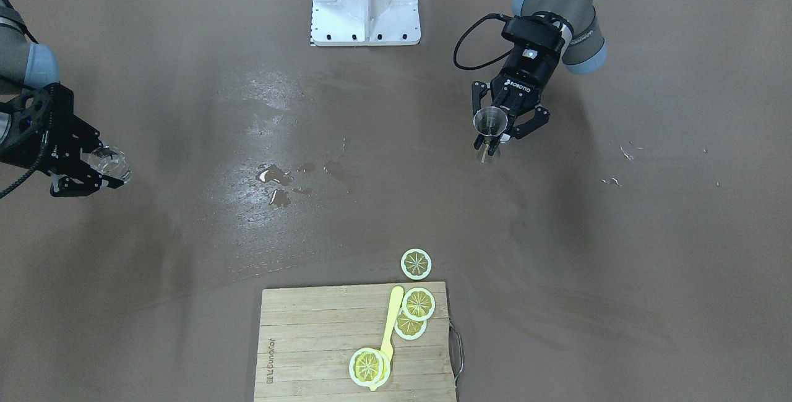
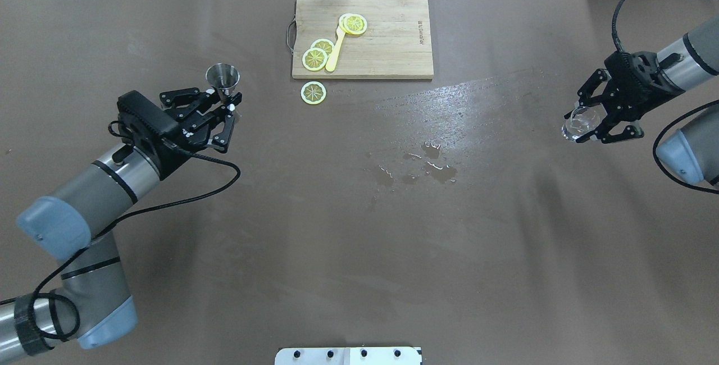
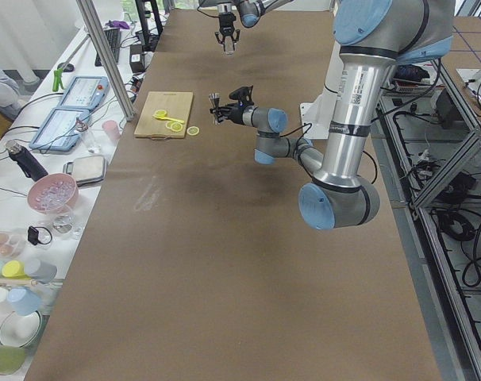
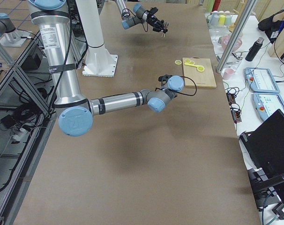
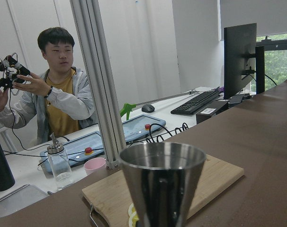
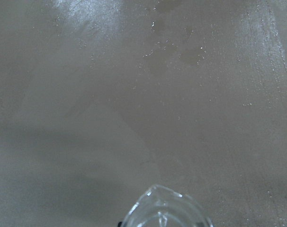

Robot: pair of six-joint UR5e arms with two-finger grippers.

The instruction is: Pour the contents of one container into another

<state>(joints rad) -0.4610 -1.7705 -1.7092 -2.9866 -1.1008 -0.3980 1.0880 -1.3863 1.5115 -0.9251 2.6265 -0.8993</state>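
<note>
On a matte brown table [image 2: 359,241], left claw [image 2: 227,108] pinches a steel hourglass jigger [image 2: 223,80], right claw [image 2: 588,123] a clear tumbler [image 2: 574,128].

Silver tubular left arm [image 2: 112,177] and right arm [image 2: 688,56], pale blue joint caps [image 2: 53,224], looping black cables [image 2: 240,173]; black left end effector [image 1: 493,135] lettered ROBOTIQ; white base [image 1: 365,12].

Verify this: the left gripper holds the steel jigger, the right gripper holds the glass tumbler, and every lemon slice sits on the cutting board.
Wrong on the slices: the overhead view shows one lemon slice on the table beside the cutting board. The rest stands: left gripper holds the steel jigger, right gripper the glass tumbler.
</note>
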